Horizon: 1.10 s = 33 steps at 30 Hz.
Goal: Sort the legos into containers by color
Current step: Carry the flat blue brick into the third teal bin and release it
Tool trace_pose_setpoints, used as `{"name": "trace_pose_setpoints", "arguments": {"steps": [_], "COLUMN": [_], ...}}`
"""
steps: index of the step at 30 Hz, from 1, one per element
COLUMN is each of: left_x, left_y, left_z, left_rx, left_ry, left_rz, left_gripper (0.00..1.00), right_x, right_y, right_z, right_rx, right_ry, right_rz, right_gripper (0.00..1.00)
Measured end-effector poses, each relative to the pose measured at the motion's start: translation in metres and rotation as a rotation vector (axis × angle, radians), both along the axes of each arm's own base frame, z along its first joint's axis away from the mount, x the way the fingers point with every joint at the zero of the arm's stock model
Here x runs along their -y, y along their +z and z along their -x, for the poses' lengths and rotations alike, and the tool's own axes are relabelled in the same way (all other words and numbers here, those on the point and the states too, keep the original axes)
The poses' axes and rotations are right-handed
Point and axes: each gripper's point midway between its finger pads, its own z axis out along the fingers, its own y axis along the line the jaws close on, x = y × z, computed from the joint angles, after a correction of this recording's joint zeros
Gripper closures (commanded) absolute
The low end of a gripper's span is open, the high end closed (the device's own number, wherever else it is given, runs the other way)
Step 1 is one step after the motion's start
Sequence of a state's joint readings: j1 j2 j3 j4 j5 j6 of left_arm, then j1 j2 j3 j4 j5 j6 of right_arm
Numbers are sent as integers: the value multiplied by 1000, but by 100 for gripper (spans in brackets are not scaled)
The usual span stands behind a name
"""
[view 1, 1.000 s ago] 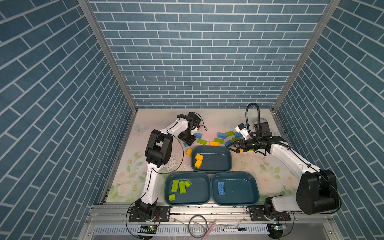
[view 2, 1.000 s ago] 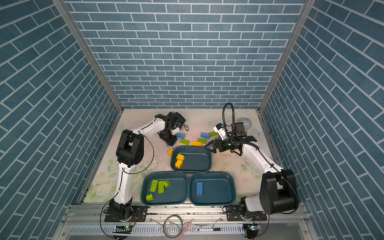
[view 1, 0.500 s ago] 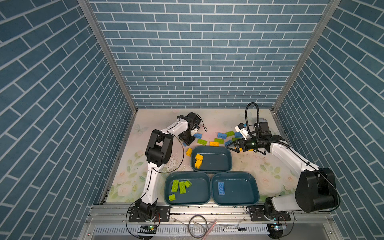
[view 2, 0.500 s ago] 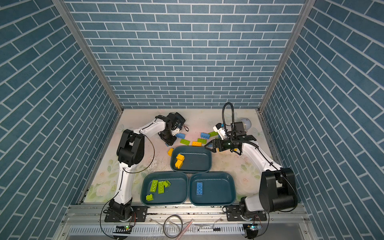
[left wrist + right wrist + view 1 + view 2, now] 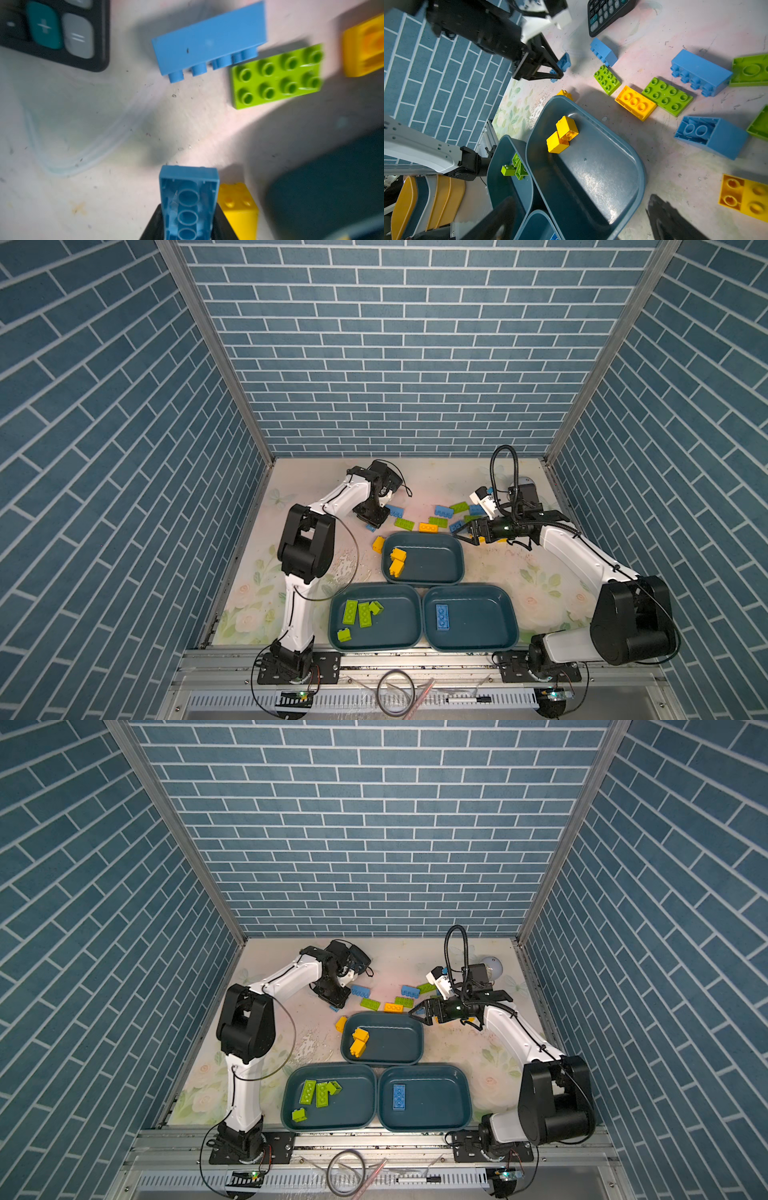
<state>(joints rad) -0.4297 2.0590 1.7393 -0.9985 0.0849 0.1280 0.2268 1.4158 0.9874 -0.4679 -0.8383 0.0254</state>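
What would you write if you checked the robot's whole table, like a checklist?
Surface: flowery table, scuffed and speckled.
Job's things: yellow bricks in the far tray; green bricks in the near left tray; one blue brick in the near right tray; loose bricks of all three colours behind the far tray.
Clutter: black calculator.
Grippers: left gripper, fingers closed on a second blue brick; right gripper open, empty, by the far tray's corner.
Cables: black hose looping above the right arm; thin wire loop beside the left arm.
Surroundings: blue brick-pattern walls; metal rail in front.
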Motion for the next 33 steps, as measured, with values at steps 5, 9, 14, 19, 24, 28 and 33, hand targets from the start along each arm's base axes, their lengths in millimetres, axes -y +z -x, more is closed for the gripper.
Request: {"name": "trace_pose_setpoints", "arguments": {"steps": [5,9,14,19,24,28,33], "left_x": [32,73,115,150,174,186,185], "left_y": [60,77,65,53,43,38,14], "left_z": [44,99,161,207,246,262,275], "left_rx": [49,10,-91,-157,-211,-240,-282], "left_ry": [68,115,177,211,219,220,259], "left_rz": [155,287,362,400,417,431,369], "left_gripper": [72,72,72,72,70,69,66], "right_x": [0,1,4,7,9,11,13], "right_y": [1,6,8,4,-1,-3,-8], "right_z": [-1,-1,4,10,17,23,31], "right_rx": [8,27,42,31,17,15,7], "right_ry": [-2,-7,-13,-25,-34,-35,-37], "right_rz": [-1,-5,-5,0,5,8,12], "right_gripper": [1,1,1,1,1,1,1]}}
